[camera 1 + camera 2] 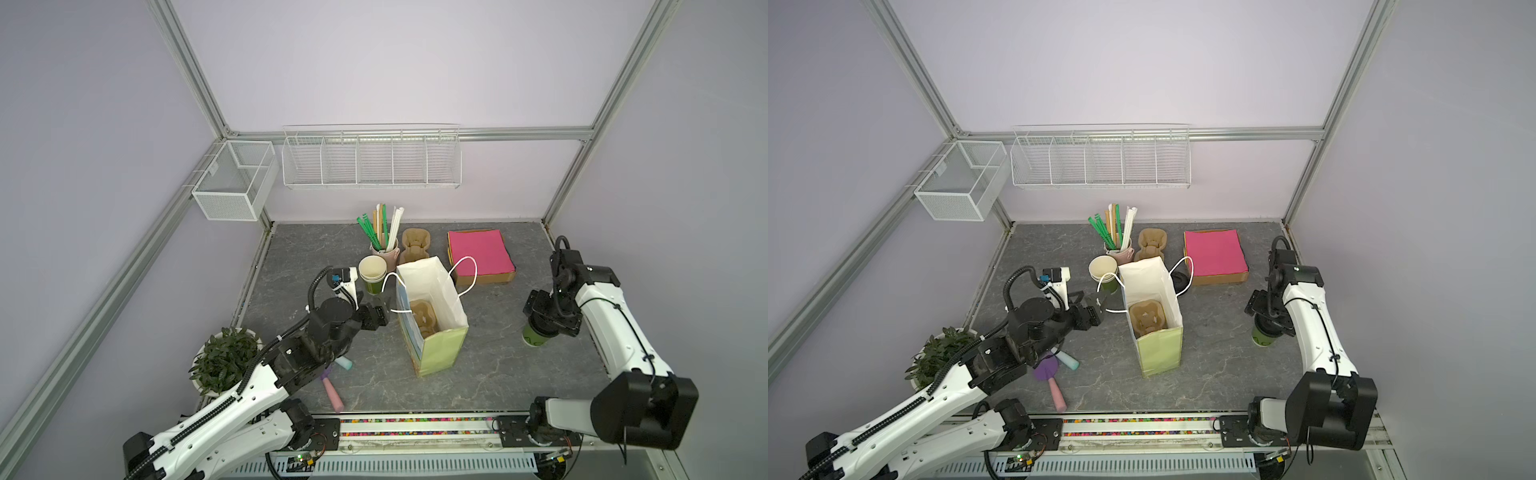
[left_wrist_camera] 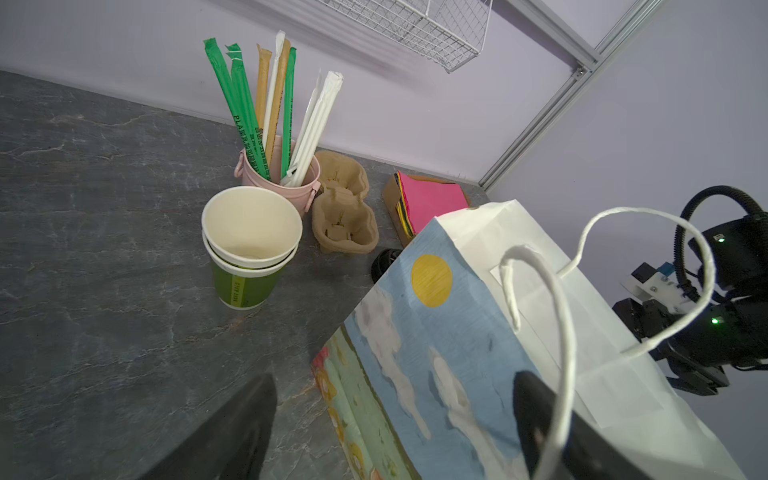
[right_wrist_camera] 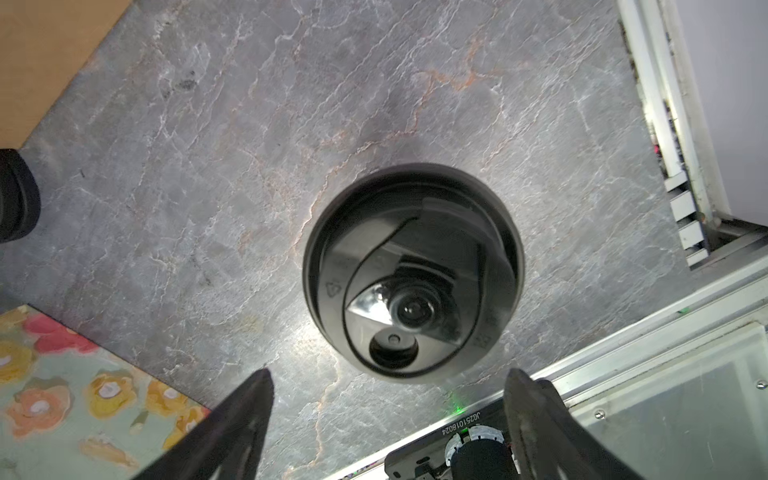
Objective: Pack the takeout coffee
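1. Over at about 3 o'clock on the table [image 1: 498, 374], well apart from the other stuff, we've got the takeout coffee [image 1: 534, 336]. It's a small green cup standing upright with its black sip lid [image 3: 411, 270] on.
2. Straight above it hangs the right gripper [image 3: 390, 376]. From the right wrist view its fingers [image 3: 245, 415] are spread wide, one to each side of the lid. We don't see them touching the lid or the cup.
3. Dead centre of the table stands the paper bag [image 1: 440, 345], upright and open at the top. A brown pulp cup carrier [image 1: 424, 318] sits in the bottom. The coffee is at roughly 3 o'clock from the bag, out on the table and not in it.
4. At the bag's 9 o'clock, just beside its wall, sits the left gripper [image 2: 395, 376]. Its fingers are spread apart too. In the left wrist view the bag's white string handle [image 2: 508, 282] drapes across one finger [image 2: 536, 399], and we can't see anything pinched.
5. At 11 o'clock from the bag we spot the stack of lidless green cups [image 1: 372, 272], with a pink bucket of wrapped straws [image 1: 384, 249] behind it. At 12 o'clock are the spare carriers [image 1: 415, 245], and at 1 o'clock the pink napkins [image 1: 478, 253] in a cardboard tray.
6. Down at the table's 8 o'clock corner sits a potted plant [image 1: 224, 357].
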